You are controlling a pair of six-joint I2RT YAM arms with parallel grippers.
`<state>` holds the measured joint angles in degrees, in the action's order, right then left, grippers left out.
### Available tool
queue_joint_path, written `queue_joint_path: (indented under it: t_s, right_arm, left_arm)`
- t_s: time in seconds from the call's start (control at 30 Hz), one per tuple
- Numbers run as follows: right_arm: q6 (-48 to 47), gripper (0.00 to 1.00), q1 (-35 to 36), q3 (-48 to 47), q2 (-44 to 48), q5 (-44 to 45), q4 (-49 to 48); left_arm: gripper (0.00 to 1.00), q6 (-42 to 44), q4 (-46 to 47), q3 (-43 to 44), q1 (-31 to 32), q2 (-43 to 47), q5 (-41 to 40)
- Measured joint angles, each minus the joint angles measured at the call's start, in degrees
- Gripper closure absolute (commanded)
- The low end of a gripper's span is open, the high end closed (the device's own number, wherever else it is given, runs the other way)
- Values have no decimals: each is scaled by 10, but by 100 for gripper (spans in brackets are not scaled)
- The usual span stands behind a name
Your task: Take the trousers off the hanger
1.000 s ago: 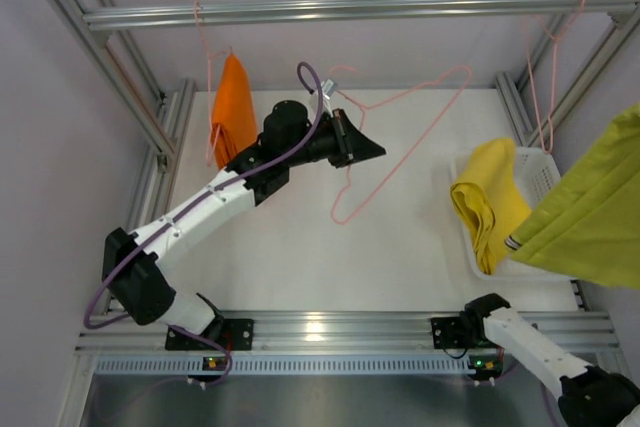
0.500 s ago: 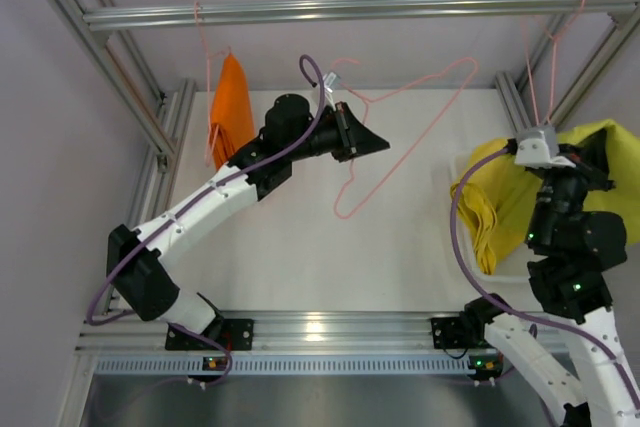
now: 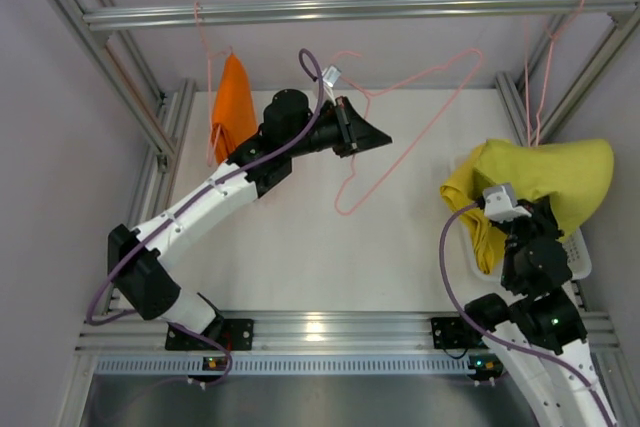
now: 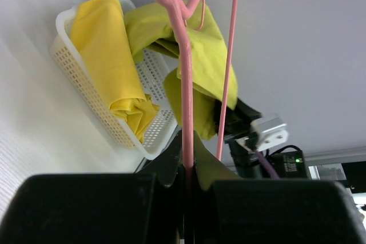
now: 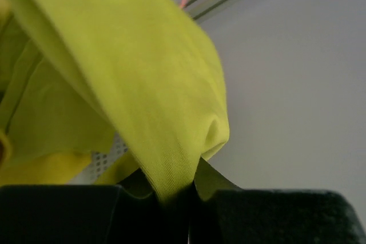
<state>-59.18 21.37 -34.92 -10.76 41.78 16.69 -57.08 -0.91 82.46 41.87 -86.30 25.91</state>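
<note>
My left gripper point(image 3: 382, 139) is shut on a bare pink wire hanger point(image 3: 420, 97) and holds it up over the table; its wire runs between the jaws in the left wrist view point(image 4: 184, 84). My right gripper point(image 3: 545, 209) is shut on the yellow-green trousers point(image 3: 555, 172), held over the white basket point(image 3: 578, 255); the cloth fills the right wrist view point(image 5: 143, 72). The yellow trousers point(image 3: 480, 217) hang over the basket's left rim. The orange trousers point(image 3: 234, 107) hang on a pink hanger point(image 3: 207, 57) from the rail at the back left.
An aluminium rail point(image 3: 350, 9) crosses the back. Another pink hanger point(image 3: 540, 77) hangs at the back right. Frame posts stand at both sides of the white table point(image 3: 300, 247).
My right arm has dropped down and to the left with the yellow-green trousers, bringing them over the basket. My left gripper has lifted the bare hanger slightly.
</note>
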Motion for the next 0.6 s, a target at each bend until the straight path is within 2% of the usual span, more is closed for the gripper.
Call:
queue_joint_path:
  t_s: [0.13, 0.23, 0.3, 0.33, 0.37, 0.47, 0.53, 0.6]
  right_arm:
    - [66, 81, 0, 44, 10, -40, 106]
    - [98, 77, 0, 87, 5, -72, 138]
    - [115, 71, 0, 110, -12, -92, 147]
    - [121, 65, 0, 114, -24, -99, 148]
    - [129, 48, 0, 117, -40, -105, 147]
    - [144, 23, 0, 117, -78, -124, 147]
    - [154, 16, 0, 112, -84, -139, 159]
    - [166, 13, 0, 90, -83, -157, 180]
  left_arm:
    - [100, 0, -1, 2, 0, -6, 1]
    - [100, 0, -1, 2, 0, -9, 1]
    - [100, 0, -1, 2, 0, -10, 1]
    - [100, 0, -2, 2, 0, -10, 0]
    - [100, 0, -3, 2, 0, -10, 0]
    - [100, 3, -4, 3, 0, -10, 0]
    - [100, 6, -5, 3, 0, -10, 0]
    - [100, 9, -6, 3, 0, -10, 0]
